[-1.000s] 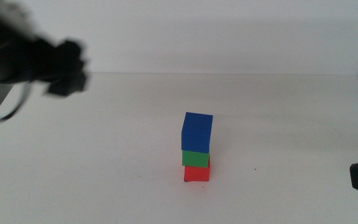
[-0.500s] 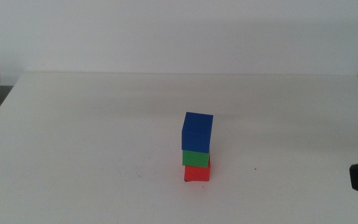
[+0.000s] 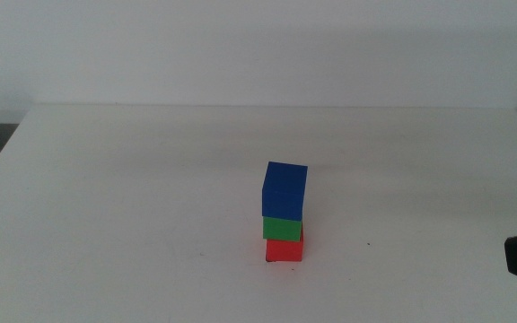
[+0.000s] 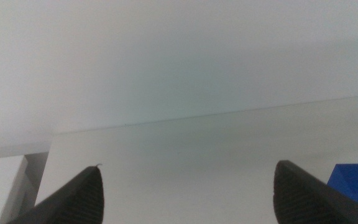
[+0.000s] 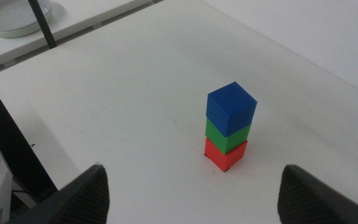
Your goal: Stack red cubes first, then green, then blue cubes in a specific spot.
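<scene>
Three cubes stacked in one column near the middle of the white surface (image 3: 133,224): red cube (image 3: 284,250) at the bottom, green cube (image 3: 283,229) on it, blue cube (image 3: 284,189) on top, turned slightly and overhanging the green one a little. A tiny black corner mark (image 3: 269,261) showing at the red cube's base; rest of the marked spot hidden under the stack. A lone black speck (image 3: 368,243) on the surface off to the stack's right. Left gripper (image 4: 188,193) out of the middle view, raised well away, fingers (image 4: 79,196) spread wide and empty, blue cube's edge just beside one. Right gripper (image 5: 191,196) back at the surface's right edge, fingers (image 5: 316,193) wide apart, holding nothing, facing the stack from well off. A pale round dish (image 5: 17,15) on a neighbouring shelf beyond.
</scene>
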